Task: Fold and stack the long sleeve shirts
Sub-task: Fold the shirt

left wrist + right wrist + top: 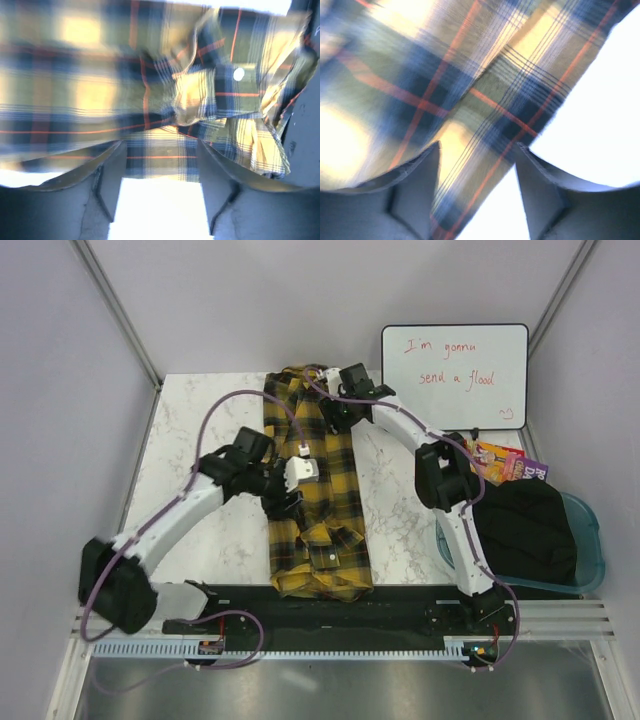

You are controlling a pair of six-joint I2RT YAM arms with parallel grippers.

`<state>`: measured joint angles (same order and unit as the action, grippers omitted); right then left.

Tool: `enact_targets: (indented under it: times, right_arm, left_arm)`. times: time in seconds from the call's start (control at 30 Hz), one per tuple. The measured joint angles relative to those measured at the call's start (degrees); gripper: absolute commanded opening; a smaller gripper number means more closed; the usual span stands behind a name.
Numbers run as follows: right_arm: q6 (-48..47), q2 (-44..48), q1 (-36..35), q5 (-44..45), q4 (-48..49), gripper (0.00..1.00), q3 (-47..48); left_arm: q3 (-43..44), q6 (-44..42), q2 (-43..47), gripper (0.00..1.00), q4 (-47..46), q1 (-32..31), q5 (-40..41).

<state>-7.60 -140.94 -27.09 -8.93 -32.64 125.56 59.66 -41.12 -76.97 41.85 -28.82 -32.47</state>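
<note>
The yellow-and-black plaid long sleeve shirt (318,505) lies in a long narrow strip down the middle of the marble table (200,430), collar end near the front edge. My left gripper (285,488) is at the shirt's left edge, about midway along it. In the left wrist view, the left gripper (161,145) is open, with the shirt (100,90) and a white button (239,74) just beyond the fingertips. My right gripper (332,415) is over the shirt's far right part. In the right wrist view, the right gripper (477,146) is open, with a flap of the shirt (485,125) lying between the jaws.
A whiteboard (455,375) with red writing leans at the back right. A colourful snack packet (505,462) lies next to it. A blue basin (592,545) at the right holds a dark garment (525,530). A black strip (330,605) runs along the front edge.
</note>
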Motion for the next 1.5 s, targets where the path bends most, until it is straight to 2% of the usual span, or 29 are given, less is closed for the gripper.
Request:
enact_targets:
  times: [0.03,0.1,0.2,0.23,0.27,0.37,0.43,0.53,0.57,0.67,0.8,1.07,1.2,1.37,1.5]
  right_arm:
    - [-0.2,2.5,0.3,-1.5,-0.5,0.90,-1.3]
    - [-0.7,8.7,0.7,-3.7,-0.8,0.95,-3.8]
    - [-3.5,21.8,0.6,-7.8,0.6,0.84,-9.2]
    - [-4.4,25.8,0.4,-8.8,1.0,0.76,-11.1]
    - [-4.9,30.8,0.3,-10.1,1.8,0.73,-13.7]
    - [-4.7,43.1,0.1,-14.8,3.2,0.67,-21.2]
    - [-3.1,47.3,-0.1,-19.1,2.6,0.65,-26.2]
    - [0.5,48.2,-0.2,-24.9,3.0,0.61,-35.3]
    - [1.9,47.5,-0.2,-26.3,4.2,0.60,-40.0]
    - [5.8,43.7,-0.3,-27.3,4.0,0.55,-54.0]
    - [8.4,43.2,-0.5,-27.5,1.4,0.59,-64.3]
    - [9.2,46.9,-2.1,-29.4,4.1,0.57,-67.7]
    - [9.4,46.9,-4.1,-29.8,5.6,0.42,-68.4]
    - [9.4,45.4,-5.7,-30.0,6.2,0.33,-68.5]
    - [9.4,44.8,-5.8,-30.1,6.1,0.27,-68.5]
  left_arm:
    - [0.0,-0.1,3.6,0.99,0.2,0.2,-0.2]
    - [-0.1,-0.2,11.8,0.99,0.3,0.4,-0.7]
    - [-0.9,-0.2,20.5,0.99,0.0,0.5,-1.4]
    - [-1.8,-0.3,22.8,0.99,-0.2,0.5,-2.0]
    - [-3.0,-0.7,24.7,0.99,-0.2,0.5,-2.5]
    - [-6.7,-2.3,26.1,0.94,0.1,0.5,-2.8]
    - [-9.4,-4.0,24.7,0.88,0.3,0.5,-2.6]
    - [-14.4,-6.2,21.9,0.78,0.2,0.5,-2.6]
    - [-16.4,-6.6,21.4,0.72,-0.3,0.5,-2.6]
    - [-21.0,-6.8,21.0,0.62,-1.7,0.5,-2.5]
    - [-22.7,-5.9,18.4,0.61,-4.5,0.7,-2.2]
    - [-22.7,-3.1,15.3,0.59,-9.4,1.4,-2.4]
    - [-24.3,-3.1,16.1,0.55,-11.4,1.5,-4.2]
    - [-26.1,-3.7,16.4,0.55,-12.6,1.0,-6.3]
    - [-28.8,-7.4,18.1,0.56,-16.0,-1.6,-7.2]
